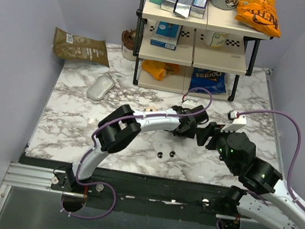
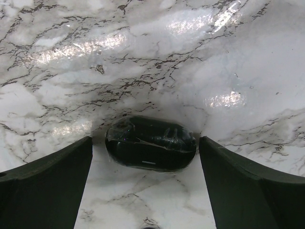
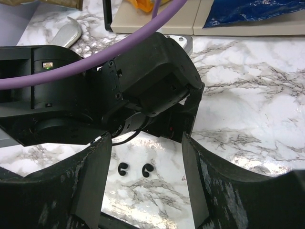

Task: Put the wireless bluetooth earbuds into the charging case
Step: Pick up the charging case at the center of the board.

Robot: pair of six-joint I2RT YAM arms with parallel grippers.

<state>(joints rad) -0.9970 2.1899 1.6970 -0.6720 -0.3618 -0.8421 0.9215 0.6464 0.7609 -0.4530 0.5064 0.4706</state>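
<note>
- The marble table [image 1: 68, 130] spread beneath both grippers, and a shelf rack [image 1: 194, 54] stood at its far edge, well beyond them.
- The left gripper [image 2: 145, 140] was released, jaws spread wide and pointed down at the table, clasping nothing.
- The right gripper [image 3: 145, 143] was also released, its fingers parted around bare air. It sat just beside the left gripper, and the left arm's wrist [image 3: 143, 81] filled the space right ahead of it.
- The charging case [image 2: 151, 143], a glossy black oval pod, lay flat on the marble between the left gripper's fingers. A strip of table showed on one side, while on the other the gap was too thin to tell whether it touched.
- The earbuds [image 3: 123, 169] [image 3: 148, 169], two tiny black buds, lay side by side but apart on the table, between the right gripper's fingers as its wrist camera saw them, and on the arm-base side of both grippers from above.
</note>
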